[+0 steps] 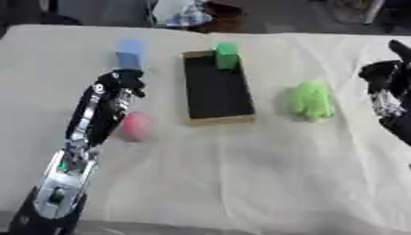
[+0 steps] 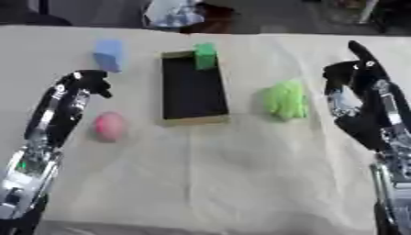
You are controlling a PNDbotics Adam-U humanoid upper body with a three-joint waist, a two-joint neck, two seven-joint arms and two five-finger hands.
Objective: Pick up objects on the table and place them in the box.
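Note:
A shallow black box with a tan rim lies in the middle of the table, and a green block stands in its far end. A blue block stands to the box's left. Just below it hangs my left hand, fingers curled and holding nothing. A pink rounded object lies on the cloth beside my left forearm. A light green crumpled object lies to the right of the box. My right hand hovers right of it, with its fingers up and relaxed.
A cream cloth covers the table, with a wide bare stretch in front of the box. Beyond the far edge there is some clutter on a dark floor.

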